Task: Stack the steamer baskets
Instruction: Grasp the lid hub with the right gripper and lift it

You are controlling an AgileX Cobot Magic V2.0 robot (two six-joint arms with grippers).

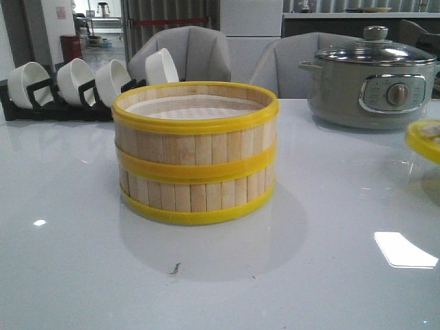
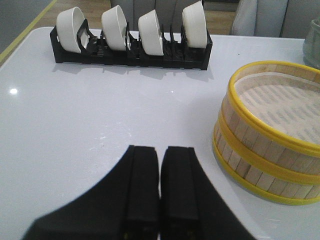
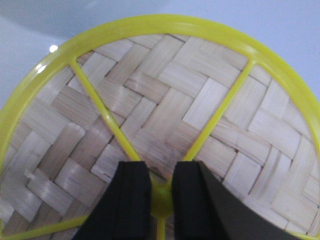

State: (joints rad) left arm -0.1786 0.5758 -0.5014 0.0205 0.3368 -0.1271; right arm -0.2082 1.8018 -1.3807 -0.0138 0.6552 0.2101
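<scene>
Front view: low, near table level, facing forward, stacked steamer baskets (image 1: 196, 152) at centre, fairly close. Left wrist view: above, angled down, same stack at right, bowl rack (image 2: 131, 47) at top, shared with front view's upper left. Right wrist view: very close over woven lid (image 3: 165, 125).

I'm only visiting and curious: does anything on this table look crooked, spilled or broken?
Nothing stands out. The two steamer baskets sit squarely stacked, and the white bowls stand neatly in their rack. The only blemish is a small dark speck on the table in front of the stack.
</scene>
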